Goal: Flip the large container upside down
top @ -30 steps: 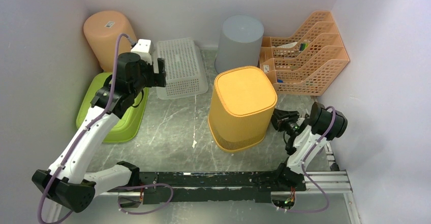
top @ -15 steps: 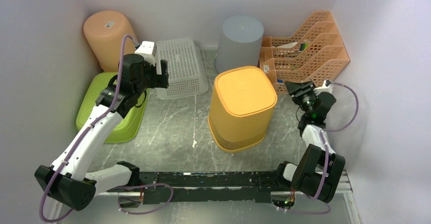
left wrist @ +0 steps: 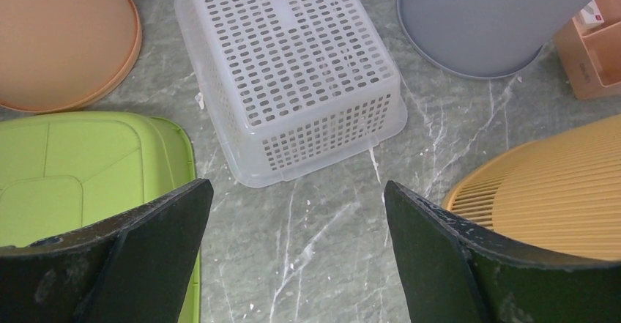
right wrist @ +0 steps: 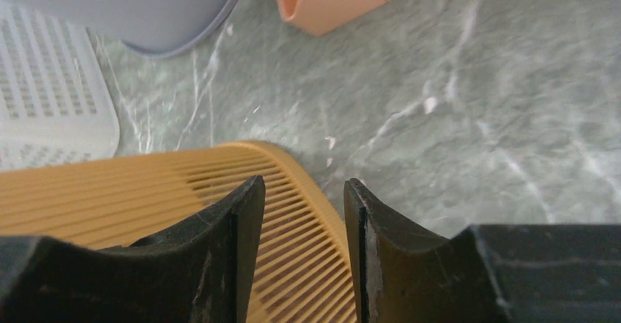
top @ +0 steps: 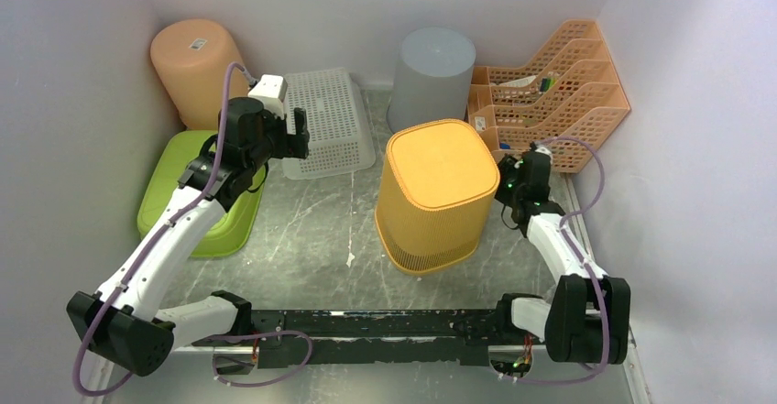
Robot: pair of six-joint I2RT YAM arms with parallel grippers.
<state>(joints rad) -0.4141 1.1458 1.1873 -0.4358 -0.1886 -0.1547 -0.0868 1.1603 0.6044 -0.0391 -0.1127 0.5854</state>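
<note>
Yellow basket (top: 438, 193) in the middle of the table (top: 311, 230), right next to the right gripper (right wrist: 303, 185) at its upper right side. Black fingers (right wrist: 220, 250) of that gripper a little apart, with a small gap; the basket's curved edge and some bare table seen through the gap; nothing pinched. Touching the basket or not: cannot tell. Left gripper (left wrist: 296, 191) well apart from the yellow basket, off to the left, fingers spread very wide, nothing between them, up over the near end of a white basket (top: 325, 120). Yellow basket tall, with rounded corners and thin slats down its sides. Flat closed end up, wide rim down on the table. Bare table in front of it and to its left, plenty of room there. Tighter at the back and right: a grey bin (top: 432, 74) just behind, an orange file rack (top: 550, 102) near the back right corner, a wall further right. White basket upside down, back left. Green tray (top: 156, 198) and peach bin (top: 192, 65) by the left wall, well away.
</note>
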